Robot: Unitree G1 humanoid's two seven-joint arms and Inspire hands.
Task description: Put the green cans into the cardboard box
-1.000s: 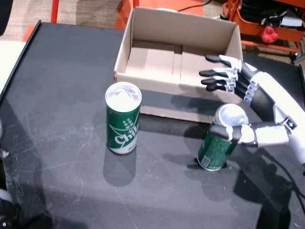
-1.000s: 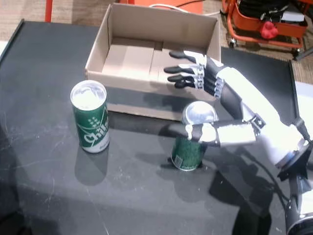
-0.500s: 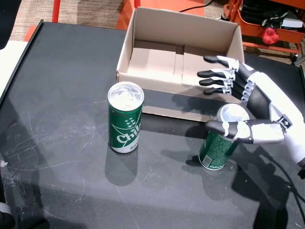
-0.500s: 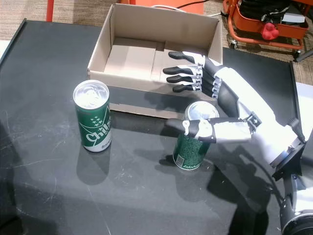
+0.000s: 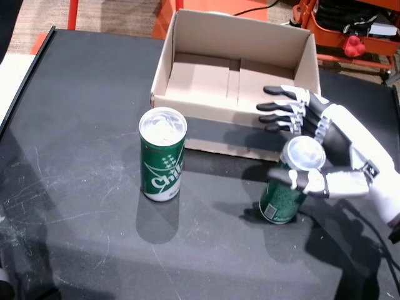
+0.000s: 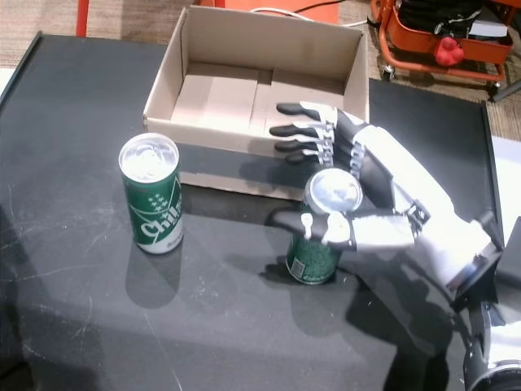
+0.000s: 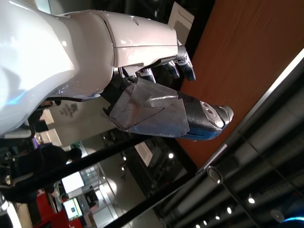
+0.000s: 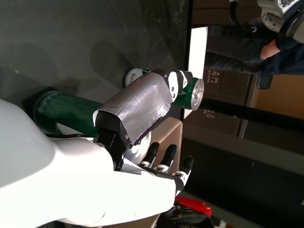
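- Right hand (image 5: 325,150) is spread around the nearer green can (image 5: 284,187), holding nothing: thumb (image 5: 300,179) laid across the can's front near the rim, four fingers (image 5: 281,109) stretched straight toward 10 o'clock over the near wall of the cardboard box (image 5: 187,37); whether the palm touches the can I cannot tell
- My left hand (image 7: 156,104) shows only in its own wrist view, against ceiling and a brown wall, well away from the table; its fingers look partly curled with nothing in them, but I cannot tell for sure how it stands
- That can stands upright, its top (image 6: 332,189) silver; the right wrist view shows its green side (image 8: 61,111) beside my taped thumb
- I judge it stiff and smooth, likely slippery under hard fingers, and easy to knock over; whether it is full I cannot tell. I would wrap the fingers around the middle of the body, not pinch the rim
- A second green can (image 5: 162,154) stands upright at about 9 o'clock from the first, well apart from my hand, just beside the box front
- The box is open-topped with no cans in it, at 12 o'clock from both cans
- The black table (image 5: 75,112) is scuffed and faintly glossy; an orange cart (image 5: 356,31) stands beyond at 1 o'clock, patterned floor behind
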